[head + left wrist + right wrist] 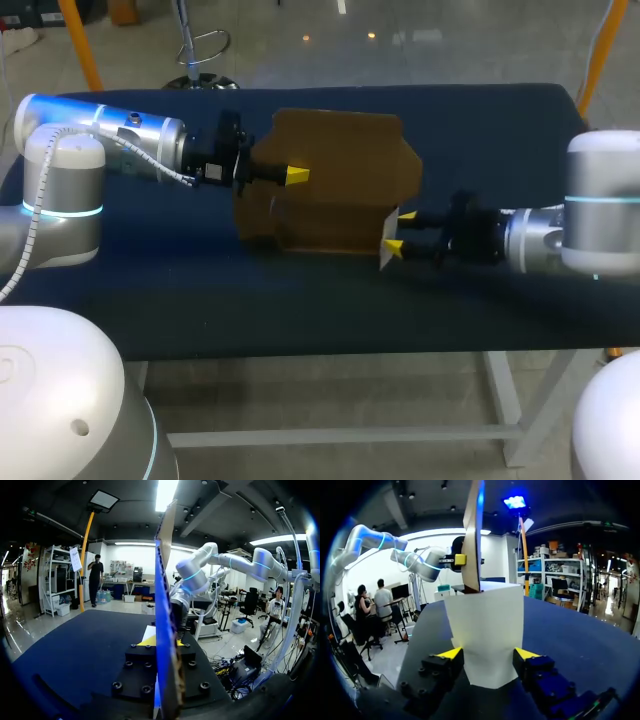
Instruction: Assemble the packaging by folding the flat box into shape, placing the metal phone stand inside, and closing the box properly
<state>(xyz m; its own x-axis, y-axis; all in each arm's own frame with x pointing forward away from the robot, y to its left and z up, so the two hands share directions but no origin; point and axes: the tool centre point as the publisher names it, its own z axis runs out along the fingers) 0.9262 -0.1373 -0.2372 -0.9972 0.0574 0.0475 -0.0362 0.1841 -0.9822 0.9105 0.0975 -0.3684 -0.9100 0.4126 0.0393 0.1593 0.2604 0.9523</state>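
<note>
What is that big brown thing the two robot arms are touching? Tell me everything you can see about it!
It is a cardboard box, mostly flat, brown on the outside with one white flap. Its top corners are cut at a slant. It is thin, and stands upright over the dark blue table. The left claw pinches its left side. The right claw touches the white flap at its lower right corner. I cannot tell whether it touches the table.
</note>
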